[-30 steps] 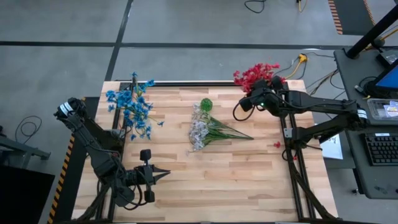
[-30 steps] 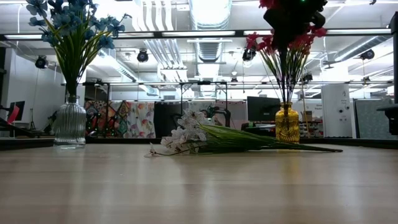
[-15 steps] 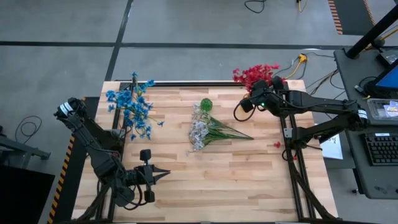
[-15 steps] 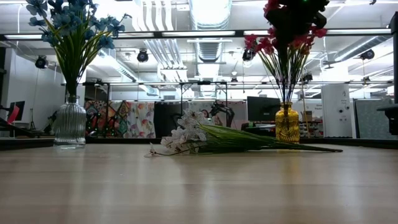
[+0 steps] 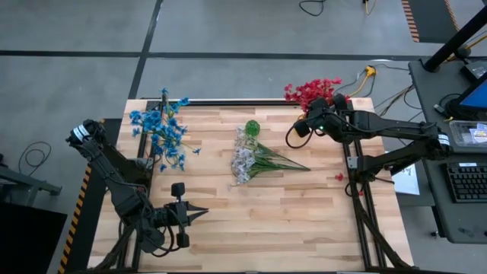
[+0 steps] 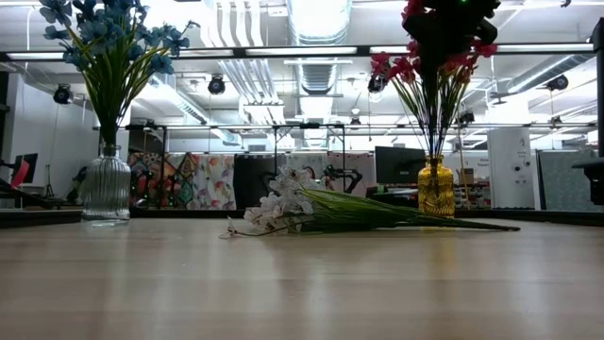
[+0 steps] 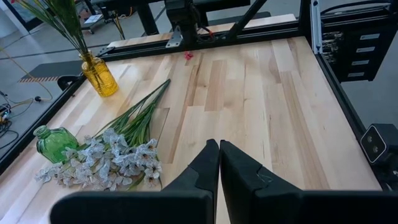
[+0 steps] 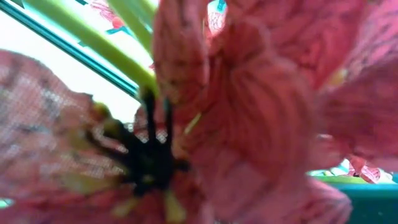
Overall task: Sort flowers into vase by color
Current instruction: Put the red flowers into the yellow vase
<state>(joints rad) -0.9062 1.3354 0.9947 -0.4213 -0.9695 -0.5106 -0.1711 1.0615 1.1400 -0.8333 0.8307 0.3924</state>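
Note:
Red flowers (image 5: pixel 310 91) stand in a yellow vase (image 6: pixel 436 189) at the table's far right corner. My right gripper (image 5: pixel 315 110) sits up among their blossoms (image 8: pixel 249 112), which fill its wrist view and hide its fingers. Blue flowers (image 5: pixel 160 129) stand in a clear ribbed vase (image 6: pixel 106 189) at the far left. A bunch of white flowers (image 5: pixel 243 158) lies on its side at mid-table, stems pointing toward the right edge, beside a small green vase (image 5: pixel 252 127). My left gripper (image 5: pixel 204 215) hovers shut near the table's near left, holding nothing. My right gripper is in among the red flowers' heads (image 6: pixel 429 57), high above the yellow vase. The blossoms hide its fingers, so I cannot tell whether it holds a stem or only brushes the petals.
A small red scrap (image 5: pixel 339 176) lies on the wood near the right edge. Black frame rails (image 5: pixel 351 164) run along the table's left, right and far sides. Bare wood (image 5: pixel 289 221) stretches across the near half.
The red blossoms around my right gripper have shifted a little. Both arms have stayed in place.

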